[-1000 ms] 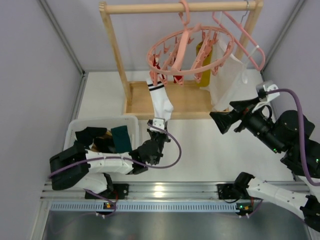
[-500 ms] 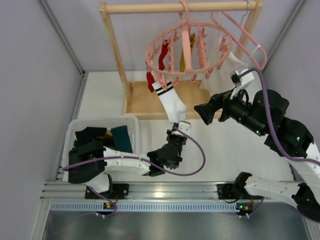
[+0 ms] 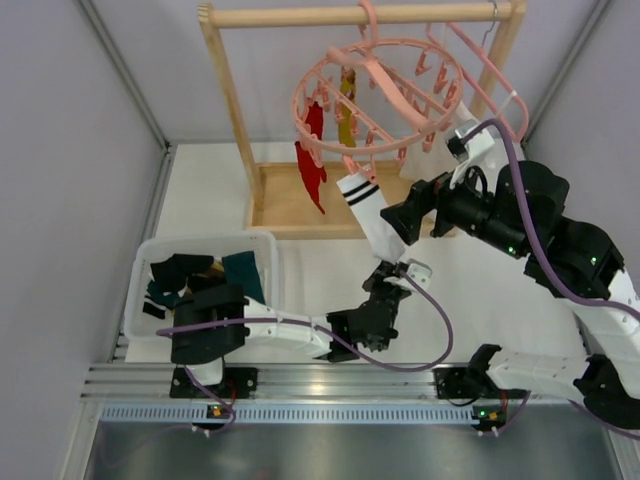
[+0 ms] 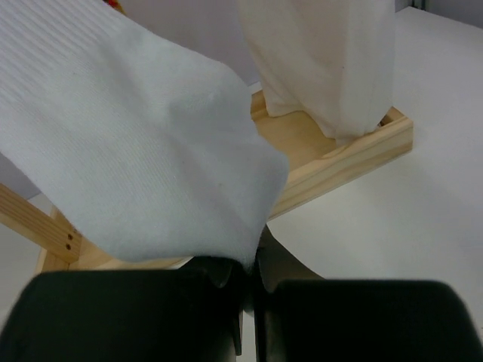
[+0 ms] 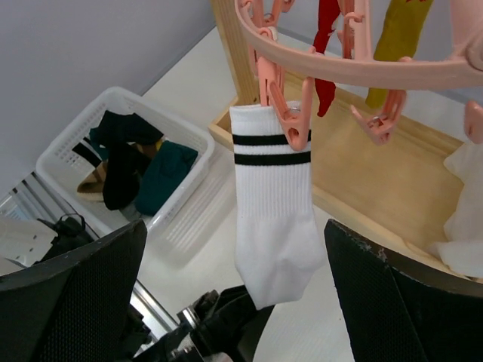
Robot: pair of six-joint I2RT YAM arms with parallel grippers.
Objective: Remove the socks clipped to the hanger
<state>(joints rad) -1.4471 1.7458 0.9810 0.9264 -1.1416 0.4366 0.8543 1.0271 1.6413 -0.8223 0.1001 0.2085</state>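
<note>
left claw (image 3: 390,272) pinching striped sock (image 3: 372,212) toe, dragged toward 3-4 o'clock | hanger (image 3: 380,95) swung round | right claw (image 3: 393,220) wide, now nearing clip (image 5: 290,121) | sock still clipped

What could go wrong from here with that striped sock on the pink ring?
1. The left hand is shut on the toe of the striped sock, whose cuff a clip holds; a hard pull might swing the tilted hanger or unhook it from the wooden rack.
2. The open right hand is close by and may knock the red socks.
</note>
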